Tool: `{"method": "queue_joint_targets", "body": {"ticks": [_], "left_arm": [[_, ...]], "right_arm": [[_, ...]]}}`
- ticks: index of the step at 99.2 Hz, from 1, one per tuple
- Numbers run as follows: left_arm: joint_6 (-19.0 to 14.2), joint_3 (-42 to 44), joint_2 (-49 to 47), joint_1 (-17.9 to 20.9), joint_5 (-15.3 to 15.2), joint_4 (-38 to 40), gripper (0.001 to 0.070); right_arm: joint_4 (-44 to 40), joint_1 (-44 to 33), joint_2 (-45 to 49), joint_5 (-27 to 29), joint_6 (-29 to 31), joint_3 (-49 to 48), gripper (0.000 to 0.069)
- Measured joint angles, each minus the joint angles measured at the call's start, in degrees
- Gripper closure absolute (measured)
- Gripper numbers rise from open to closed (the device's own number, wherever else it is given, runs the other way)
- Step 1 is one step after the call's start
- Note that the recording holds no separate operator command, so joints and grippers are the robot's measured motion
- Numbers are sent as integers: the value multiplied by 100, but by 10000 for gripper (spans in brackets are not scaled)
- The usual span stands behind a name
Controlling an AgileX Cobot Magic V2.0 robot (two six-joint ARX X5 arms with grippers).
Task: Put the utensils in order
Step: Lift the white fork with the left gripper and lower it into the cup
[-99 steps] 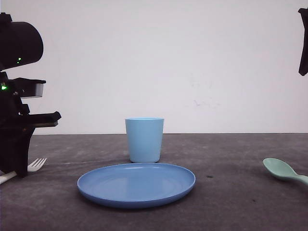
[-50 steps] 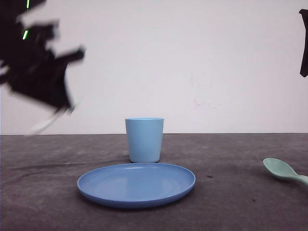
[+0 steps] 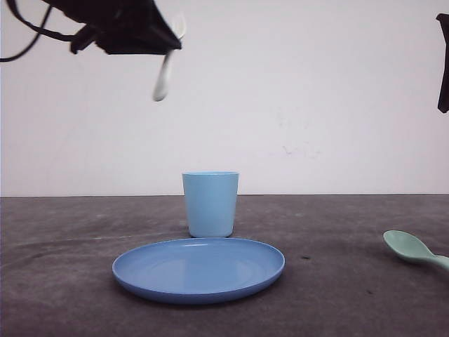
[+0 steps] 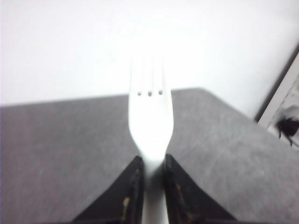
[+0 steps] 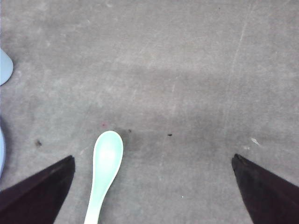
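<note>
While the left claw (image 4: pixel 150 186) is gripping the white fork (image 4: pixel 150 116) by its handle, with both fingers pressed against the sides, the tines are pointing away from the wrist toward the pale wall. Seen from the front, that claw (image 3: pixel 165 42) is hanging high above the tabletop (image 3: pixel 63 281), up and to the left of the light blue cup (image 3: pixel 210 203), and the fork (image 3: pixel 164 77) is dangling from it at a slight tilt. The cup is standing upright just behind the blue plate (image 3: pixel 198 269). Over on the right, the mint-green spoon (image 3: pixel 412 249) is lying on the tabletop, well apart from the plate. The right claw (image 5: pixel 152 186) is hovering above the spoon (image 5: pixel 105 168) with its fingers spread wide apart, and the spoon is lying between them, nearer one finger (image 5: pixel 37 191) than the other.
</note>
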Motion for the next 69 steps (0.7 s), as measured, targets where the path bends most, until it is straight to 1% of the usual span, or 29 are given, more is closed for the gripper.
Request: {"method": "queue_joint_targets", "body": {"ticks": [18, 31, 53, 60, 69], "left_arm": [[90, 0, 669, -57, 0, 925, 667], [146, 0, 1211, -96, 33, 1421, 667], [157, 0, 1976, -221, 42, 1886, 667], [212, 0, 2170, -264, 42, 1967, 667], [376, -2, 2350, -317, 42, 1974, 667]], "right_arm": [[-17, 0, 0, 0, 0, 0, 12], [-20, 0, 0, 2, 0, 0, 12], [-28, 0, 0, 0, 0, 0, 12], [-55, 0, 0, 0, 0, 0, 12], [-70, 0, 0, 2, 0, 0, 12]]}}
